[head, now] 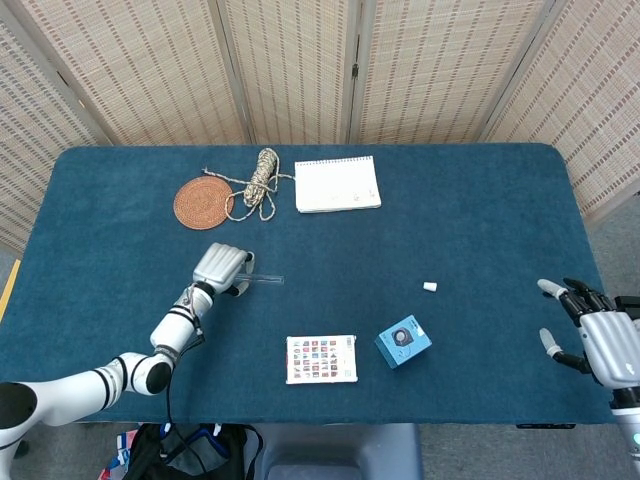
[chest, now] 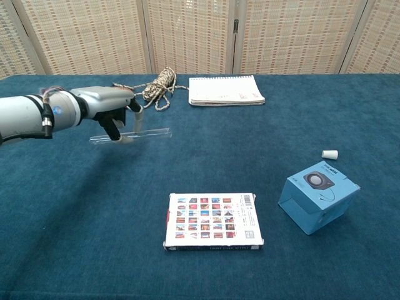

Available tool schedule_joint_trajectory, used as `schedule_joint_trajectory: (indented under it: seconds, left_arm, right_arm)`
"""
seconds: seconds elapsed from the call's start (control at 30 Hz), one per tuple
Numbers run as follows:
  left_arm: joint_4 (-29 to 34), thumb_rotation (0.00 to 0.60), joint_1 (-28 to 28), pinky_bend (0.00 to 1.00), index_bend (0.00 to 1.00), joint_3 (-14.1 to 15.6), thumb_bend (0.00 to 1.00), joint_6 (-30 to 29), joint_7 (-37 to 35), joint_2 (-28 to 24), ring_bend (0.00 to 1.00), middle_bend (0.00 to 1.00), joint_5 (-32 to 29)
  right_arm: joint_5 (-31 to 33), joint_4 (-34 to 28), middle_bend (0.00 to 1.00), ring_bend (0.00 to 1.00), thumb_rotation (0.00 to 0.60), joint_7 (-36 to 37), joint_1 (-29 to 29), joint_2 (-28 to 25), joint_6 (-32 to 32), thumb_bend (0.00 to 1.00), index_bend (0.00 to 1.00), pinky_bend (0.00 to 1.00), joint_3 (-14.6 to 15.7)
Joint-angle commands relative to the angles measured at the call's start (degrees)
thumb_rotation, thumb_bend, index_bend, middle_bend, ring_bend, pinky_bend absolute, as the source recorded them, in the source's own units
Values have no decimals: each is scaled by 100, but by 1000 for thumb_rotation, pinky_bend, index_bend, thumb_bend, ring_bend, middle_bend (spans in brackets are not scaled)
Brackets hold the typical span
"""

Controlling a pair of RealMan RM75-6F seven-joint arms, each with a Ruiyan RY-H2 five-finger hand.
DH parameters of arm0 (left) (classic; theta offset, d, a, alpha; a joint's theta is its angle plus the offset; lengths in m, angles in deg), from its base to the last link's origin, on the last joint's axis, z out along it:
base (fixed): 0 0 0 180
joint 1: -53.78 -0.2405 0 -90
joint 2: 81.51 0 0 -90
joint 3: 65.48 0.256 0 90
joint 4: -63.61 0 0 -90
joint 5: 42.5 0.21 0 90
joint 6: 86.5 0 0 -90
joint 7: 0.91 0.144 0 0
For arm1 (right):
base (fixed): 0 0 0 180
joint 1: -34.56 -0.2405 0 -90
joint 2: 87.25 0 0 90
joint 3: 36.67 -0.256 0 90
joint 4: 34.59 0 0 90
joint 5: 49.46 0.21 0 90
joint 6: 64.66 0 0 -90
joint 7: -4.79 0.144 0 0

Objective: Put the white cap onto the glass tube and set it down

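Glass tube (chest: 130,134) sits in the grasp of the left robot hand (chest: 111,109), lying roughly level above the worktop (chest: 75,225) on its left side, one end sticking out clear toward the middle; held this way, that free end looks ready to take the cap. Nearest the robot, a card printed with a grid of small pictures (chest: 212,220) lies flat at the front, and just to its right stands a small blue box (chest: 318,195), tilted on a corner angle to the edge. A little beyond the box, the white cap (chest: 329,154) lies on its side on the cloth, well apart from the tube, so the capping step is not yet begun and the cap must first be picked up. The right robot hand (head: 590,335) hangs off the right edge of the worktop with its fingers spread, grasping nothing, probably waiting to go for the cap. Farthest back lie a spiral notebook (chest: 225,90), a coil of rope (chest: 156,86) and a round woven coaster (head: 203,203), none in the way.
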State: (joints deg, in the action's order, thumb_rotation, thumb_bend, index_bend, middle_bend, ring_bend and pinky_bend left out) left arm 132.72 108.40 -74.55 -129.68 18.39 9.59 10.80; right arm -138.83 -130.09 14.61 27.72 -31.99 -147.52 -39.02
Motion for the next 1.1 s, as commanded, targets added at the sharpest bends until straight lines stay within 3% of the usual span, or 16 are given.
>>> schedule_joint_trajectory:
  seconds: [0.03,0.17,0.3,0.43,0.63,1.1]
  left_arm:
    - [493,600,-181,1000,560,-60,372,-194,-246,-366,952,1000,229]
    - [919,600,-284,1000,561,-84,372,-334,-305,-653,952,1000,318]
    - [1281,600,-377,1000,560,-72,371,-497,-278,-870,952,1000,400]
    - [1563,600,-434,1000,560,-65,371,-601,-231,-1030,952,1000,436]
    - [1946,600,-511,1000,560,-36,371,-753,-147,-1221,952,1000,519]
    - [2302,600,-562,1000,560,40,371,-860,-1,-1333,952,1000,600]
  right_arm:
    - [88,-154,387,310,600,-318,-74,-142,80,468,163,374,-80]
    - [302,-403,536,529,600,-706,-234,-372,437,547,163,599,-134]
    - [644,-601,802,820,600,-787,-520,-549,1123,674,176,837,-165]
    - [837,-507,931,965,600,-678,-831,-480,1634,800,208,964,-257]
    - [1168,-308,1000,1000,600,-758,-1347,-268,2573,989,225,1000,-295]
    - [2243,681,1000,1000,600,-1124,-2338,685,4209,1000,225,1000,-350]
